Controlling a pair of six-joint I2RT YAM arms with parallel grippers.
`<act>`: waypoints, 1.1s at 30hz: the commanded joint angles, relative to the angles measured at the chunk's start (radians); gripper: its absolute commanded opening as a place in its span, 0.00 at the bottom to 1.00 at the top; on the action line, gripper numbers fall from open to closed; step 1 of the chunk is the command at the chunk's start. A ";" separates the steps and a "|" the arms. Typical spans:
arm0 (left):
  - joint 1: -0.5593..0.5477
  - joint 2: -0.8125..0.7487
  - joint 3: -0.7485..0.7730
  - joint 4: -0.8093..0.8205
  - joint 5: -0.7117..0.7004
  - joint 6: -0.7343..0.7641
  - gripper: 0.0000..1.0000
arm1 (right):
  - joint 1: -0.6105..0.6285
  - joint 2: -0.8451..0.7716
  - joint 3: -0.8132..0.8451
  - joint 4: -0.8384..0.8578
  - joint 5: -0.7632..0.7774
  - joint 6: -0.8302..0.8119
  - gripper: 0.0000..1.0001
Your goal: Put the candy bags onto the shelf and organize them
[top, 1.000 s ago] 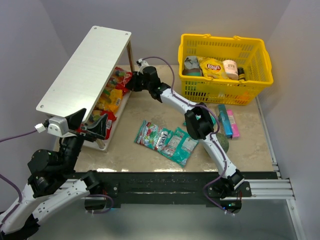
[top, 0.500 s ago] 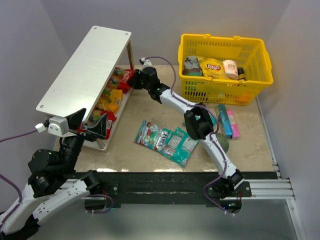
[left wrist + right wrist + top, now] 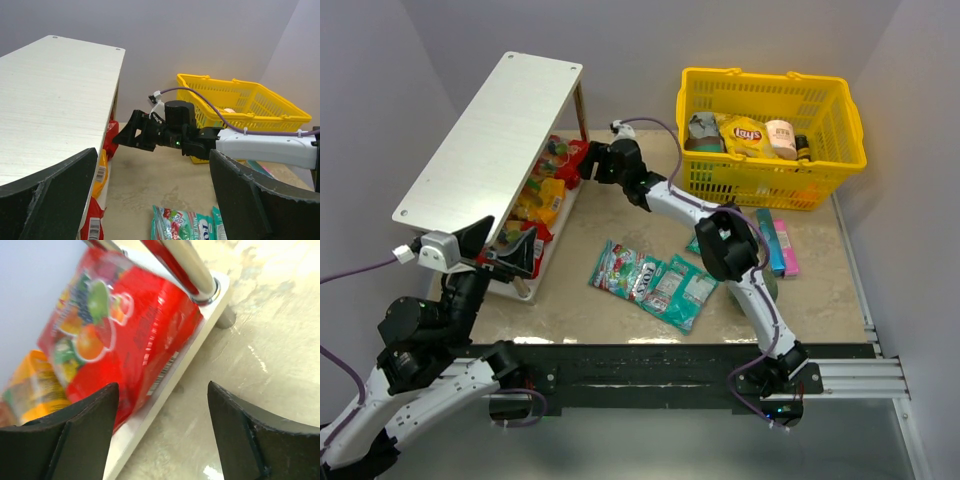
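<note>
The long white shelf (image 3: 490, 130) stands at the left, with red and yellow-orange candy bags (image 3: 542, 195) packed on its lower tier. My right gripper (image 3: 582, 163) is open just off the shelf's far end. In the right wrist view its jaws (image 3: 161, 390) stand wide apart with nothing between them, facing a red candy bag (image 3: 125, 330) that leans on the lower board (image 3: 202, 330). Two more candy bags lie flat mid-table, one green-white with red (image 3: 620, 268) and one teal (image 3: 672, 290). My left gripper (image 3: 505, 250) hangs open and empty by the shelf's near end.
A yellow basket (image 3: 770, 76) at the back right holds a Lay's chip bag (image 3: 743, 133) and other items. A teal packet and a pink one (image 3: 778, 245) lie in front of the basket. The right arm stretches across the table's middle.
My right gripper has opened, let go of the red bag on the lower tier, and drawn back a little to the right. The left arm has stayed put.
</note>
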 commanded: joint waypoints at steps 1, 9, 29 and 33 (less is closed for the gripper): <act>0.005 0.044 0.034 0.019 0.030 -0.006 0.99 | 0.008 -0.154 -0.035 0.061 0.054 -0.003 0.77; 0.005 0.160 0.132 -0.101 0.131 -0.058 0.99 | 0.013 -0.344 -0.227 0.040 0.062 0.003 0.94; 0.002 0.501 0.084 0.034 0.486 -0.218 1.00 | 0.050 -1.225 -1.167 -0.332 0.163 0.141 0.94; -0.015 0.587 0.010 0.153 0.501 -0.264 1.00 | 0.062 -1.308 -1.243 -0.437 0.238 0.187 0.93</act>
